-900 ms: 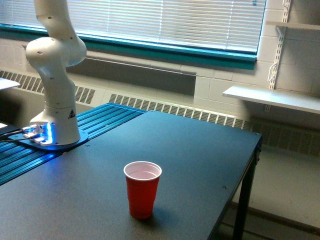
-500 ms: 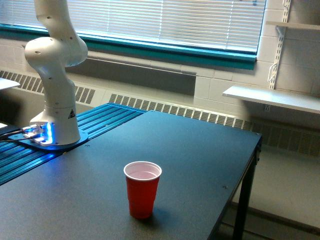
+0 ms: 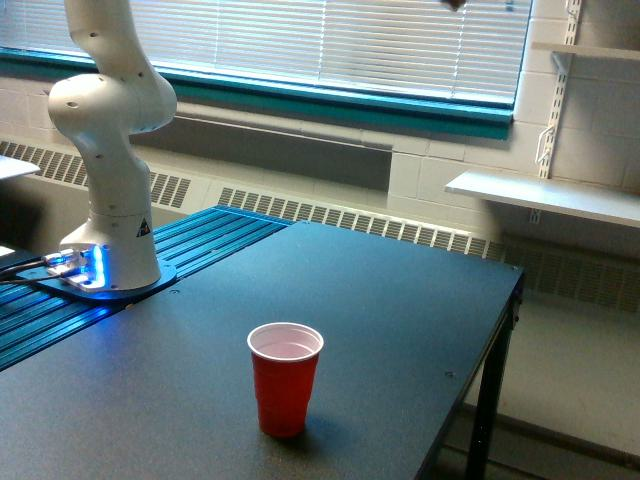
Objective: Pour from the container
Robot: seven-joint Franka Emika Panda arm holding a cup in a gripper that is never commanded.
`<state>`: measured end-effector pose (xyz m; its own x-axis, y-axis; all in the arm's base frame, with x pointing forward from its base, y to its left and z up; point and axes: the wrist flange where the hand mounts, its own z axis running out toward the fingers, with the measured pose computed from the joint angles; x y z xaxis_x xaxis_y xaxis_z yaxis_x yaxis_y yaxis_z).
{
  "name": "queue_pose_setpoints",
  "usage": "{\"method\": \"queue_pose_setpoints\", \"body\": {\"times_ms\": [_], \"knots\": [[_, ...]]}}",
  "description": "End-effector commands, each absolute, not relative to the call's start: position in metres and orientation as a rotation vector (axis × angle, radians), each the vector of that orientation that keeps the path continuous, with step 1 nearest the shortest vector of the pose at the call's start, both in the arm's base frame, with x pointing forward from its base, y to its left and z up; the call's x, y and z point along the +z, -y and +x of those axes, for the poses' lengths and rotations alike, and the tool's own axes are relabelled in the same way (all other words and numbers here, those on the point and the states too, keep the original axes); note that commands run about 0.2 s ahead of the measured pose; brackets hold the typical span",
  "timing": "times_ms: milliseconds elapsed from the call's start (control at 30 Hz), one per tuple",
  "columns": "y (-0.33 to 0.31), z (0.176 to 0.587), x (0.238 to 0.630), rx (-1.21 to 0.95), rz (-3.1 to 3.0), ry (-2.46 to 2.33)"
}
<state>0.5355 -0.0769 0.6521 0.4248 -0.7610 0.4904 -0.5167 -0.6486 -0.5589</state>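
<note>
Exterior view. White arm base [image 3: 108,215] bolted at the far left of the dark surface [image 3: 380,300], blue lights glowing at its foot; the upper links rise out of the top edge of the picture. Only a small dark tip [image 3: 455,4] pokes in at the top edge, in front of the window blinds [image 3: 330,40]; too little of it shows to say whether it is the hand or something it carries, so whether the hand is wide, narrow or holding anything cannot be told. The clear container is not in view. Red cup [image 3: 285,378] stands upright and alone on the surface, near the front edge, well below that dark tip and toward the exterior view's left of it; its pale inside is visible. White wall shelf [image 3: 545,195] at the exterior view's right.
</note>
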Motion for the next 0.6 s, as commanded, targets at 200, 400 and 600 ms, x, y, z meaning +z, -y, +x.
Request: {"method": "queue_pose_setpoints", "body": {"times_ms": [200,400,600], "knots": [[0.113,0.506,0.623,-1.064,-2.368,-1.215],[0.127,0.490,0.601,-1.035,-2.385,-1.253],[0.138,0.476,0.580,-1.006,-2.419,-1.282]]}}
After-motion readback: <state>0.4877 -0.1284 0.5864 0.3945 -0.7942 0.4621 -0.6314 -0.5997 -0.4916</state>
